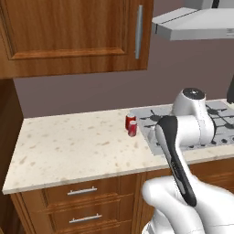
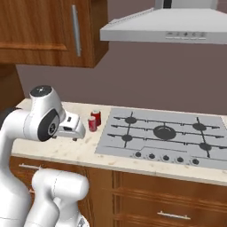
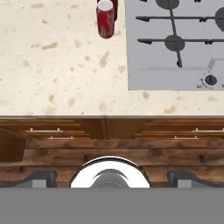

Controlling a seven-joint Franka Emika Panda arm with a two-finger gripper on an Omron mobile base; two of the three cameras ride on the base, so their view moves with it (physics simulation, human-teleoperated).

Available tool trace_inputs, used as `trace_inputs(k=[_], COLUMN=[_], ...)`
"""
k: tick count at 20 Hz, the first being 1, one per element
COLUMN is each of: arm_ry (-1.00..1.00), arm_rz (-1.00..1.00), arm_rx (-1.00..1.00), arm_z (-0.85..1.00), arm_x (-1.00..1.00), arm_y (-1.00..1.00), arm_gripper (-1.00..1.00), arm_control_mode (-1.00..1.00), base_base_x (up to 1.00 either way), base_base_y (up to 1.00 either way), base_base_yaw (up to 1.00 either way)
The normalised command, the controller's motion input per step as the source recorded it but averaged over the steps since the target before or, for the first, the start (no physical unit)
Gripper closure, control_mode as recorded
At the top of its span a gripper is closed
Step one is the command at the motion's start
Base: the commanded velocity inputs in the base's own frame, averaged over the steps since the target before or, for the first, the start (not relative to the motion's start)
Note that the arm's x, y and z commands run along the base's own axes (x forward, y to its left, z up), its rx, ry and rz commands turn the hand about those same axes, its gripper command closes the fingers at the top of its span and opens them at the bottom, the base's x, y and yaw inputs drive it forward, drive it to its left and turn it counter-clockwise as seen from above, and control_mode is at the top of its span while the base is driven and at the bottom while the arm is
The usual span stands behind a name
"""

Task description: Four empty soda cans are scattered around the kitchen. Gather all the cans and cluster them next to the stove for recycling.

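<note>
1. I read the gripper (image 2: 76, 138) as spread wide with nothing between the fingers. In the hand view the two dark finger tips (image 3: 38, 179) sit far apart at the bottom corners.
2. In the right base view the hand hangs over the floor in front of the counter to the left of the stove (image 2: 164, 135), near the counter's front edge, well short of the cans.
3. Two soda cans (image 2: 94, 120) stand upright on the counter just beside the stove's left edge, toward its back corner.
4. The nearer can (image 1: 132, 129) and the farther can (image 1: 130, 119) stand close together; I cannot tell whether they touch. In the hand view the nearer one (image 3: 105, 19) hides most of the other.
5. The stove itself: silver-grey plate, black grates, round burners, a row of black knobs (image 2: 165, 157) along its front.
6. Range hood (image 2: 177, 27) hangs above the stove; a wooden wall cabinet (image 1: 75, 34) with a metal handle sits up and to the left of the stove.
7. Below the counter, left of the stove, wooden drawers (image 1: 82, 201) with bar handles.
</note>
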Motion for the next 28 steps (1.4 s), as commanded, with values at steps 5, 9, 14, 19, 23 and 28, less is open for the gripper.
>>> trace_inputs(k=[5, 9, 14, 19, 23, 28], arm_ry=[0.00, 0.00, 0.00, 0.00, 0.00, 0.00], arm_rz=[0.00, 0.00, 0.00, 0.00, 0.00, 0.00], arm_rx=[0.00, 0.00, 0.00, 0.00, 0.00, 0.00], arm_z=[0.00, 0.00, 0.00, 0.00, 0.00, 0.00], arm_x=[0.00, 0.00, 0.00, 0.00, 0.00, 0.00], arm_y=[0.00, 0.00, 0.00, 0.00, 0.00, 0.00], arm_gripper=[-1.00, -1.00, -1.00, -1.00, -1.00, -1.00], arm_control_mode=[1.00, 1.00, 1.00, 1.00, 1.00, 1.00], base_base_x=[-0.94, -0.52, -0.19, -0.01, 0.00, 0.00], base_base_y=[-0.35, -0.17, -0.08, -0.02, 0.00, 0.00], base_base_yaw=[-0.35, -0.65, -0.76, -0.73, -0.73, -0.75])
